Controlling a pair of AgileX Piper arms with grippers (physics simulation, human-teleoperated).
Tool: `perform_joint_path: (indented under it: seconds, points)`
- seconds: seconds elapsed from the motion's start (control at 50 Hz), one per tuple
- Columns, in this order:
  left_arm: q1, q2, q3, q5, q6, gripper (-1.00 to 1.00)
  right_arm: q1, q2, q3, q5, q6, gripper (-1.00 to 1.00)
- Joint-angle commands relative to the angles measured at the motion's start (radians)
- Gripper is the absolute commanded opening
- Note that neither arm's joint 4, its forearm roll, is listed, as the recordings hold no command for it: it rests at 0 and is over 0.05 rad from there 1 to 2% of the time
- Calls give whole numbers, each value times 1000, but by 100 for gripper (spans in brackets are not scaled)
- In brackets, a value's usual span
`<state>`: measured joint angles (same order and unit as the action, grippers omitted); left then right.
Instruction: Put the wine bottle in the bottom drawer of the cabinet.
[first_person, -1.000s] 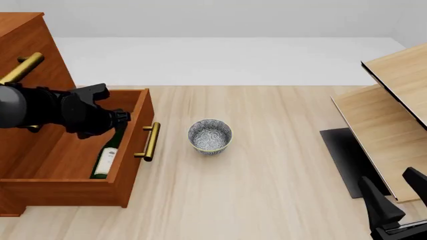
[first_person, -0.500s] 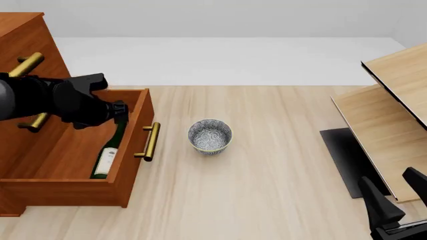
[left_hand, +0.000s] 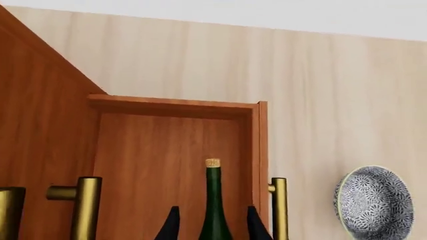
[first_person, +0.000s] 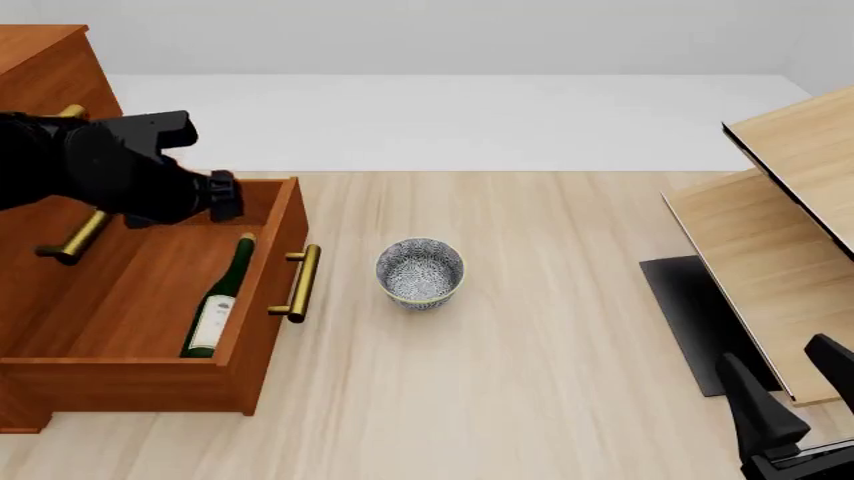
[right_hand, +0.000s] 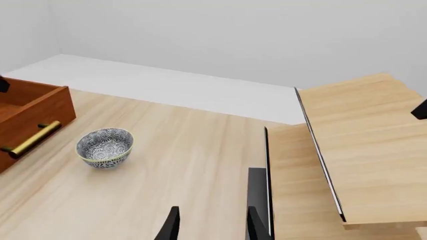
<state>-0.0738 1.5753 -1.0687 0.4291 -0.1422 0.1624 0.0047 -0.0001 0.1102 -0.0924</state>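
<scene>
Wine bottle, front view: wine bottle (first_person: 219, 305) lies tilted inside the pulled-out bottom drawer (first_person: 144, 385) at lower left of the frame, foil top toward the back, label toward the front; it reads as set down, with the drawer open to receive it.
Left pincer, front view: left pincer (first_person: 218, 196) hangs above the drawer's back end, clear of the bottle; whether its fingers are parted cannot be told here, as the black arm hides them.
Cabinet, front view: cabinet (first_person: 47, 75) is cut off at the left edge; an upper brass handle (first_person: 74, 236) shows just above and below the arm.
Bystanders, front view: speckled bowl (first_person: 419, 272) stands on the bench (first_person: 534, 330) just right of the drawer front; pale shelf unit (first_person: 787, 250) runs off the right edge.
Left wrist view: two dark fingertips (left_hand: 171, 225) stand apart on either side of the bottle's neck, not touching it, so the pincer is open and empty; the bottle's body is cut off by the frame.
Right wrist view: right pincer (right_hand: 211, 225) sits parked low over the bench, fingers spread, holding nothing, well apart from the drawer; only its tips show.
</scene>
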Motion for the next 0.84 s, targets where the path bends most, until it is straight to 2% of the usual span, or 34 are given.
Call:
perform_joint_path:
  seconds: [0.02, 0.04, 0.12, 0.4, 0.54, 0.6, 0.66, 0.84]
  points:
    - [8, -82, -32, 65, 86, 100, 2, 0, 0, -1, -1, 100]
    - [1, -94, -34, 74, 72, 100, 2, 0, 0, -1, -1, 100]
    - [6, -137, -56, 111, 104, 100, 2, 0, 0, -1, -2, 100]
    - [-21, -314, -116, 240, 147, 100, 1, -1, 0, 1, -4, 100]
    - [-51, -399, -142, 306, 140, 100, 0, 0, 0, 0, -5, 100]
    - [-32, -422, -150, 323, 168, 100, 1, -1, 0, 1, -6, 100]
    - [-65, -463, -155, 348, 123, 100, 1, 0, 0, 0, -6, 100]
    - [-60, -572, -157, 417, 132, 100, 0, -1, 0, 1, -9, 100]
